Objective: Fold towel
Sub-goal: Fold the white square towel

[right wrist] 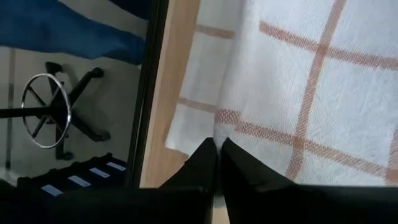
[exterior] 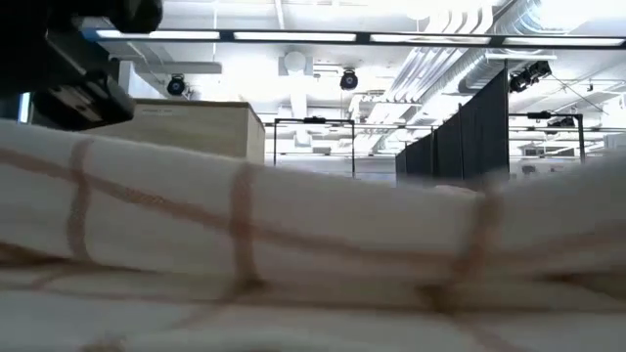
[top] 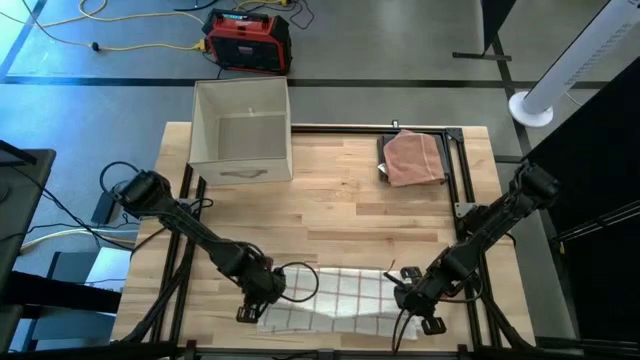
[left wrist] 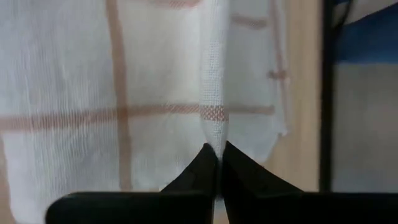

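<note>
Along the counter's (top: 340,190) near edge, I have both end effectors, left (top: 262,297) and right (top: 408,297), pinched on the checked towel's (top: 335,292) ends.

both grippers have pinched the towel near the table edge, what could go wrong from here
The left gripper and right gripper each hold only a thin ridge of the checked towel, so a corner could slip out mid-fold. The towel lies at the near edge of the table and could slide off if the pulls are uneven. A loose cable loops over the cloth by the left gripper and might snag or get folded in.
</note>
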Controlling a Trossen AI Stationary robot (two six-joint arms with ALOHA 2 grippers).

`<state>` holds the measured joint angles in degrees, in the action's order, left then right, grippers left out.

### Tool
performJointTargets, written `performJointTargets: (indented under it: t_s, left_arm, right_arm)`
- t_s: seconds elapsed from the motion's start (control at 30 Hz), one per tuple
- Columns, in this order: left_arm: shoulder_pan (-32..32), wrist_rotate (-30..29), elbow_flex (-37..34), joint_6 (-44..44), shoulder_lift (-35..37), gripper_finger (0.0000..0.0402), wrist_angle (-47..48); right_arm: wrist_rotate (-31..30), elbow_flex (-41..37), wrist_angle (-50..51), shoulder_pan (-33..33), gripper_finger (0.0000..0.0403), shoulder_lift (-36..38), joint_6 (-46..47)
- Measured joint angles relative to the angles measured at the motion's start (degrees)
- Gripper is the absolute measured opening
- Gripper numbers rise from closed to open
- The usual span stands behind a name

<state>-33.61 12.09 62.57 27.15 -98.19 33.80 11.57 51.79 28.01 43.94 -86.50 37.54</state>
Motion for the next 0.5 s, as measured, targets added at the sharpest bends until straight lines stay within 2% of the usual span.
performJointTargets:
  t_s: [0.2,0.33,0.4,0.5]
  left_arm:
    - [0.0,6.1,0.0,-1.8,0.0,0.0072,-2.3]
    - [0.8,10.3,1.0,-1.7,0.5,0.0117,-2.0]
    - [1.1,9.1,0.9,-1.6,1.0,0.0126,-1.9]
    - [1.7,3.8,-0.9,-1.1,1.4,0.0125,-2.8]
  right_arm:
    - [5.8,0.0,0.7,0.0,0.0069,0.0,1.5]
    - [6.4,0.0,1.7,0.0,0.0116,0.0,5.5]
    - [5.8,0.2,2.2,-0.3,0.0129,0.0,6.9]
    - [-0.6,-1.5,-0.9,-0.4,0.0116,-0.1,11.6]
